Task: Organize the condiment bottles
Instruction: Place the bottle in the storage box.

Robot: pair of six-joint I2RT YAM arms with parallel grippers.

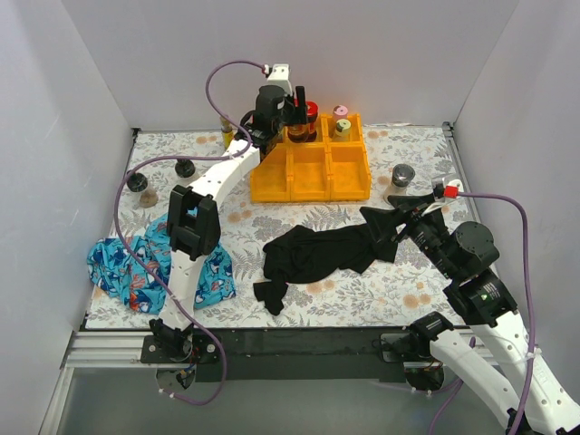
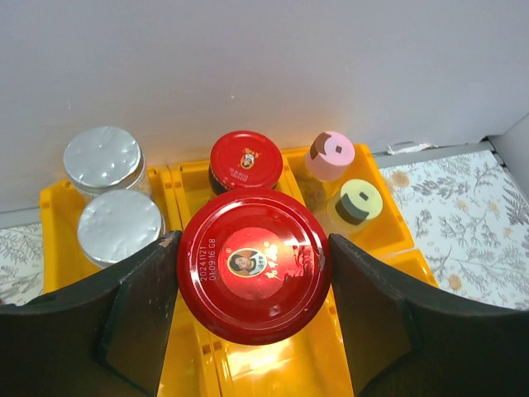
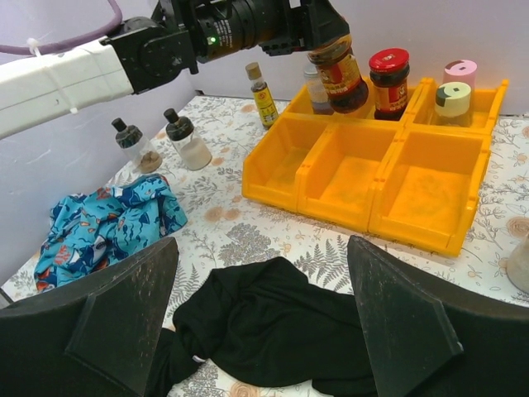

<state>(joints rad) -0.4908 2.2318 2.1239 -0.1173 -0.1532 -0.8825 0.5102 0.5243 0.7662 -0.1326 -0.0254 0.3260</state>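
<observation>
My left gripper (image 2: 254,248) is shut on a red-lidded dark jar (image 2: 253,265) and holds it, tilted, above the back row of the orange tray (image 1: 308,172); it also shows in the right wrist view (image 3: 337,70). The back compartments hold two silver-lidded jars (image 2: 102,157), a second red-lidded jar (image 2: 245,159), a pink-lidded jar (image 2: 331,154) and a yellow-lidded one (image 2: 357,203). A slim amber bottle (image 1: 227,134) and two black-capped bottles (image 1: 185,168) stand left of the tray. A silver-lidded jar (image 1: 402,174) stands right of it. My right gripper (image 3: 260,248) is open and empty over a black cloth.
A black cloth (image 1: 322,249) lies crumpled in the middle of the table. A blue patterned cloth (image 1: 136,263) lies at the near left under the left arm. The tray's three front compartments (image 3: 413,186) hold nothing. White walls close in the table on three sides.
</observation>
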